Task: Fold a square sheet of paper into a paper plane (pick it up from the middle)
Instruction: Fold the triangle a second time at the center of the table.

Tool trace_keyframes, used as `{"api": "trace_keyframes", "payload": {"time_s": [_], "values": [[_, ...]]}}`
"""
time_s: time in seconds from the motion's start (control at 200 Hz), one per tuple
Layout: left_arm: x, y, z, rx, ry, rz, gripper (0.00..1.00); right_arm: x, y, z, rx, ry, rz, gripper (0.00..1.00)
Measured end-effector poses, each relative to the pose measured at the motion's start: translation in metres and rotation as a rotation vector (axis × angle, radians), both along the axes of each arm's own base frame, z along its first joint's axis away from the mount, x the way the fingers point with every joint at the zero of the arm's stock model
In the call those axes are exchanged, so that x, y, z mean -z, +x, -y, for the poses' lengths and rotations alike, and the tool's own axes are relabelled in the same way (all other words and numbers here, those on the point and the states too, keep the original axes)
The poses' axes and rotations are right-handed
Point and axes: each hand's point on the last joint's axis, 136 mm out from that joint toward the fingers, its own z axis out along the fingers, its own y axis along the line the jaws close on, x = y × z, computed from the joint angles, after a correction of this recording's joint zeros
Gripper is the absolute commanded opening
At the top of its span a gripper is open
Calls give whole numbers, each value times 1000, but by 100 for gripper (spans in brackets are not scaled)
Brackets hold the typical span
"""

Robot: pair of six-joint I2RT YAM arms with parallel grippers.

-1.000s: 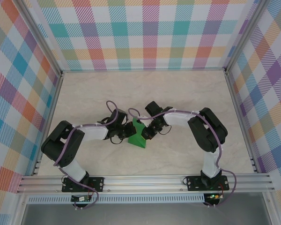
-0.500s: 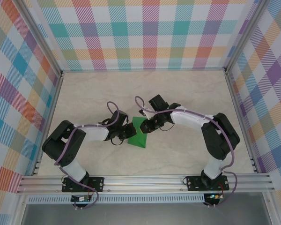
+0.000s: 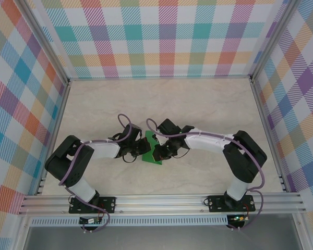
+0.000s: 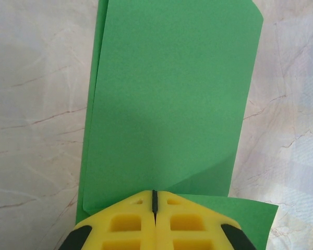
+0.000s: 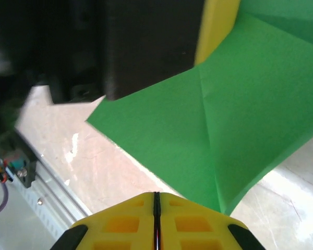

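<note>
The square sheet of paper [image 3: 149,147] is folded into a narrow bright green strip lying between my two grippers at mid-table. In the left wrist view the paper [image 4: 172,94] stretches flat ahead, an upper flap over a lower layer. My left gripper [image 4: 154,191] [image 3: 144,147] is shut, its tips resting on the paper's near end with nothing between the pads. In the right wrist view a creased flap of the paper [image 5: 235,109] curls up off the table. My right gripper [image 5: 156,194] [image 3: 157,153] is shut at that flap's near edge, with no paper visible in its slit.
Pale marble tabletop [image 3: 198,104] surrounds the paper, walled by checked panels. An aluminium rail [image 3: 161,200] runs along the near edge, also seen as the rail [image 5: 47,203] close to my right gripper. The left gripper's black body [image 5: 146,47] looms just beyond the paper.
The paper already lay folded between the grippers, and is still about as wide. My right gripper has swept left and nearer over it; the left gripper stayed nearly in place.
</note>
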Motion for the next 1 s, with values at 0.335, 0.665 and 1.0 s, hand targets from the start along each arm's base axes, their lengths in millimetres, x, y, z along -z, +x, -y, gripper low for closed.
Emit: {"api": "trace_keyframes", "payload": {"time_s": [0.335,0.665,1.0], "values": [[0,-1,-2,-4,3,5,2,21,10,-4,53,-67,-18,8],[0,0,-3,-9,8,9,2,29,9,-3,53,-85,-33,8],[1,0,-3,-12,16,15,1,38,5,2,53,-106,-50,7]]}}
